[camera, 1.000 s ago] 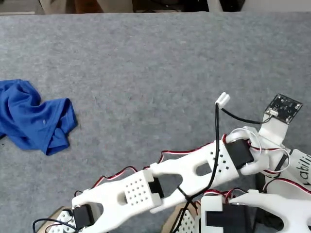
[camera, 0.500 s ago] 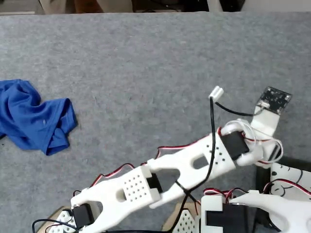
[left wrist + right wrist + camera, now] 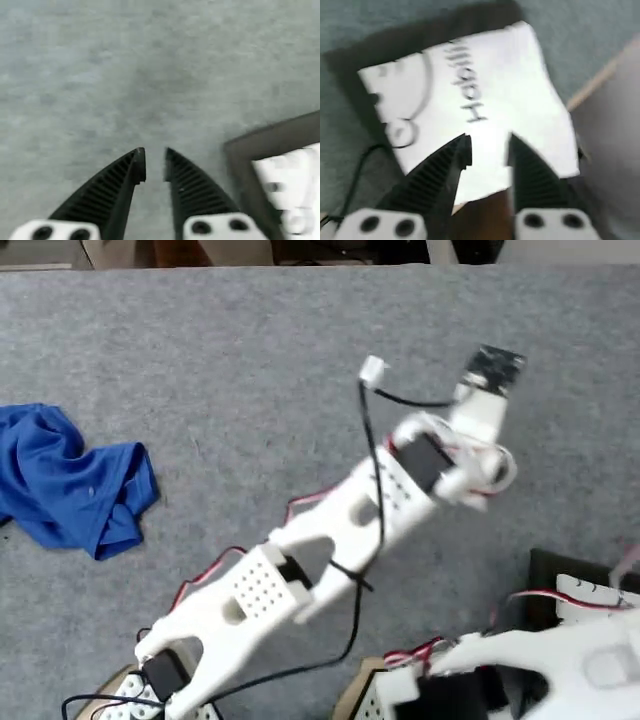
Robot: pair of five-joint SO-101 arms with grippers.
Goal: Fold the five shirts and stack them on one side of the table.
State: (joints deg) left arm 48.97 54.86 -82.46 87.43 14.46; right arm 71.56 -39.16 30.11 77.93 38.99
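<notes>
**High view.** A crumpled blue shirt (image 3: 75, 480) lies unfolded at one side edge of the grey table (image 3: 250, 350). The left arm (image 3: 300, 570) stretches diagonally from its base at the near edge out over the middle of the table. Its wrist camera board (image 3: 495, 368) is its farthest point and is well apart from the shirt. The right arm (image 3: 570, 665) sits low at the near corner on the opposite side, beside a white printed piece (image 3: 595, 592) that rests on a dark piece (image 3: 540, 570). Whether these two are folded shirts cannot be told.

**Left wrist view.** The left gripper (image 3: 154, 162) hangs over bare table. Its jaws are nearly together, with a narrow slit between them and nothing in it. A corner of the dark piece (image 3: 245, 165) lies just beside it.

**Right wrist view.** The right gripper (image 3: 489, 147) hangs over the white printed piece (image 3: 485, 90). Its jaws are parted and grasp nothing.

**Step in hand (judged).** Both grippers are free, so this appears to be the interval between garments, and the blue shirt is the next one to fold. The next move calls for the left gripper to cross the table to the shirt. It must then widen its jaws, pinch a hem or shoulder, and draw the cloth toward the centre, where both arms can spread it flat before folding.
</notes>
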